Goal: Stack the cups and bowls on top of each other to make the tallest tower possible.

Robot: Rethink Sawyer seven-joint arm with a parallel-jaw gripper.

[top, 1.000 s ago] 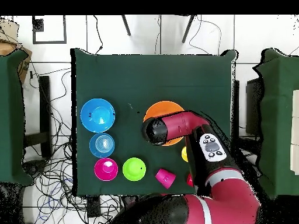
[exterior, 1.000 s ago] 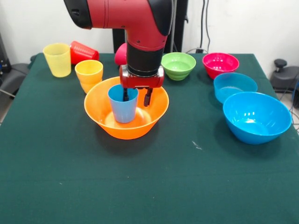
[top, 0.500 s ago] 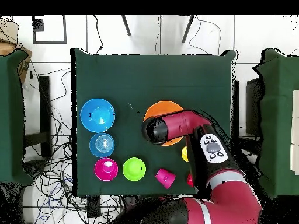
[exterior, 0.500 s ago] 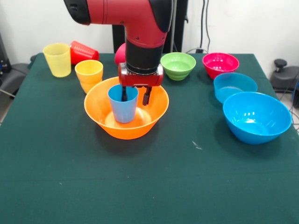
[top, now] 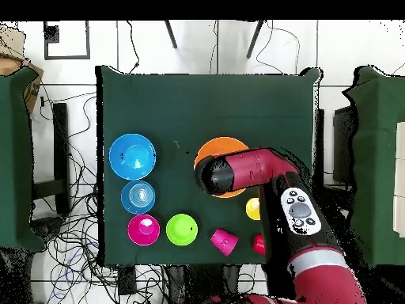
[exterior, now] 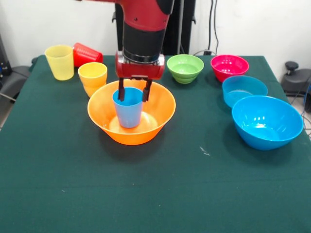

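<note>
Centre frame, the gripper (exterior: 132, 94) hangs released just above the light blue cup (exterior: 128, 108), fingers straddling its rim, as the cup stands upright inside the large orange bowl (exterior: 131, 116) on the green table (exterior: 155, 189).

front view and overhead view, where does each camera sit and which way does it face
Front view: sits across the table, facing the robot; shows the red arm rising, its gripper open over the light blue cup standing in the large orange bowl.
Overhead view: sits above the table looking straight down; shows the arm reaching from the bottom edge, covering part of the bowl.
Shared: the large orange bowl, large blue bowl and green bowl appear in both.
</note>
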